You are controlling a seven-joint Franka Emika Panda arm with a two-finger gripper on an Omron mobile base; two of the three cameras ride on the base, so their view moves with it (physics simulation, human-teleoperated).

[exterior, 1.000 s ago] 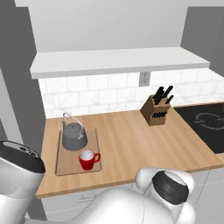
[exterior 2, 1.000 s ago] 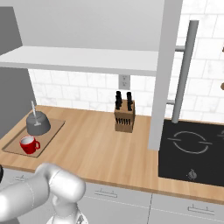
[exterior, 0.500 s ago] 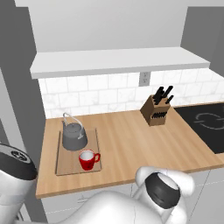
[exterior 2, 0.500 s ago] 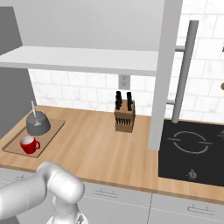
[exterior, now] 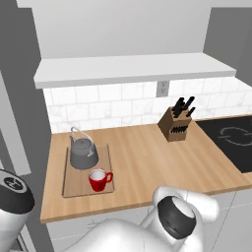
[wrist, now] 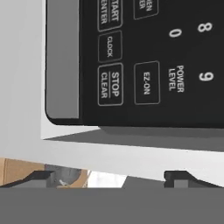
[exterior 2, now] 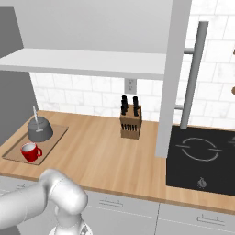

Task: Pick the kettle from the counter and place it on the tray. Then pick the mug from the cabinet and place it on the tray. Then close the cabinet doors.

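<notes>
kettle upright on tray, far end | mug on near end, handle toward right | tray long axis front-to-back on counter | gripper wide open, holding nothing

The counter lay bare between the tray and the knife block. An open cabinet door hung over it, and a keypad panel loomed close ahead of the gripper.
</notes>
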